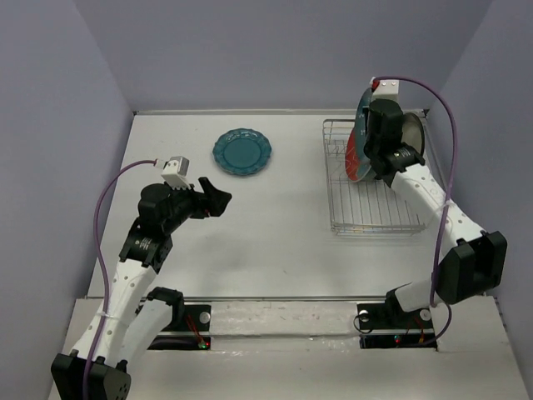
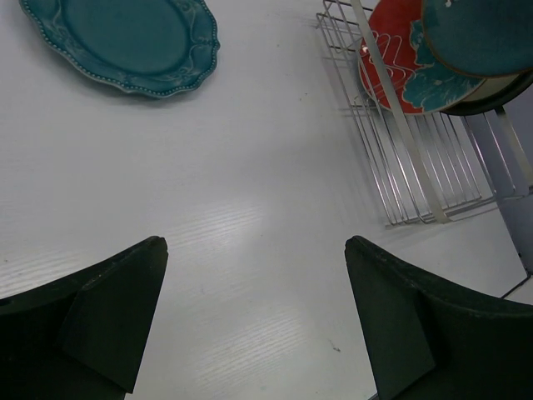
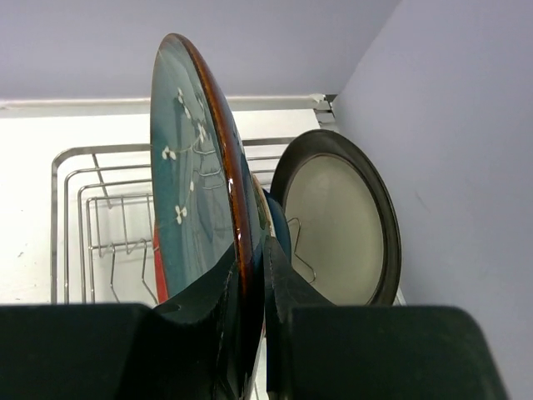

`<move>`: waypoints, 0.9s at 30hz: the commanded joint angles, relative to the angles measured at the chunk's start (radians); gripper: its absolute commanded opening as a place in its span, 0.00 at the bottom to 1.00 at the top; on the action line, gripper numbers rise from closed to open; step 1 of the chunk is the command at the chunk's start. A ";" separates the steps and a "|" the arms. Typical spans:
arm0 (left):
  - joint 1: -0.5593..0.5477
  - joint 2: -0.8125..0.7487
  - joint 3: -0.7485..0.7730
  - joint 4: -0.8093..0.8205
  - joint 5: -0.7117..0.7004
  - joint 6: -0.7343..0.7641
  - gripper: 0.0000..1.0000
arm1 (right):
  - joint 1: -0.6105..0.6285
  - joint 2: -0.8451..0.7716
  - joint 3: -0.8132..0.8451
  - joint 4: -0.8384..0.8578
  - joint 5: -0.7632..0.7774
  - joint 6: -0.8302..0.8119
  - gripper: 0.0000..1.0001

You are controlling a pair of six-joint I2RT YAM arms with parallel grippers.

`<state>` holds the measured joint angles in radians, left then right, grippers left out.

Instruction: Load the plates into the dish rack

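Right claw [image 3: 250,258]: clamped on the rim of a dark teal plate [image 3: 187,192]. One finger is seen on each face, with the plate's edge pinched between them. The plate is held upright and edge-on to the wrist camera; white blossom marks are seen on its teal face and a reddish-brown band along its rim. Its lower edge is hidden behind the fingers, so contact with the wires cannot be judged.

Dish rack [image 1: 375,208]: silver wire, set on the counter [image 1: 275,242] at the far right, near the back corner. The held plate is positioned over the rack's far end.

Already standing in the rack:
- A brown-rimmed cream plate [image 3: 337,229], on the wall side of the held plate, leaning and facing the wrist camera.
- A sliver of a blue plate [image 3: 279,229], noted between the cream plate and the held one.
- A red plate [image 2: 391,50] with a teal pattern, upright among the tines, on the held plate's other side.

Teal scalloped plate [image 1: 241,152]: lying flat on the counter, well left of the rack and apart from both arms.

Left claw [image 2: 256,242]: fingers spread wide, nothing between them, bare counter visible in the gap. It is held above the counter, with the scalloped plate lying beyond it towards the back.
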<state>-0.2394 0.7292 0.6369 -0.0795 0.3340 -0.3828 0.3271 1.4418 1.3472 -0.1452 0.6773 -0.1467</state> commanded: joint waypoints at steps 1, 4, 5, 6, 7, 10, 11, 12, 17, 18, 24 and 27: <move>0.009 -0.016 0.046 0.034 0.007 0.005 0.99 | -0.003 -0.014 0.029 0.168 0.033 0.010 0.07; 0.012 -0.016 0.046 0.034 0.007 0.007 0.99 | -0.003 0.005 0.003 0.167 0.018 0.038 0.07; 0.012 -0.014 0.046 0.034 0.011 0.007 0.99 | -0.003 0.011 -0.002 0.167 0.016 0.042 0.07; 0.014 -0.014 0.046 0.034 0.011 0.007 0.99 | -0.003 0.017 -0.006 0.167 0.011 0.048 0.07; 0.014 -0.013 0.046 0.034 0.011 0.007 0.99 | -0.003 0.023 -0.016 0.167 0.002 0.062 0.07; 0.017 -0.014 0.046 0.034 0.013 0.005 0.99 | -0.003 0.049 -0.037 0.167 -0.022 0.091 0.07; 0.018 -0.014 0.046 0.034 0.013 0.005 0.99 | -0.003 0.063 -0.040 0.167 -0.025 0.096 0.07; 0.020 -0.014 0.046 0.034 0.013 0.005 0.99 | -0.003 0.071 -0.046 0.167 -0.027 0.102 0.07; 0.022 -0.010 0.044 0.034 0.013 0.005 0.99 | -0.003 0.092 -0.092 0.177 -0.062 0.142 0.07; 0.023 -0.005 0.044 0.034 0.011 0.004 0.99 | -0.003 0.097 -0.101 0.179 -0.079 0.144 0.07; 0.035 0.021 0.037 0.030 0.000 -0.033 0.99 | -0.003 0.111 -0.135 0.177 -0.088 0.213 0.18; 0.035 0.021 0.023 0.053 -0.022 -0.091 0.99 | -0.003 0.088 -0.141 0.159 -0.041 0.248 0.48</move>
<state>-0.2092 0.7506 0.6369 -0.0792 0.3321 -0.4107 0.3176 1.5707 1.2022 -0.0784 0.5957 0.0360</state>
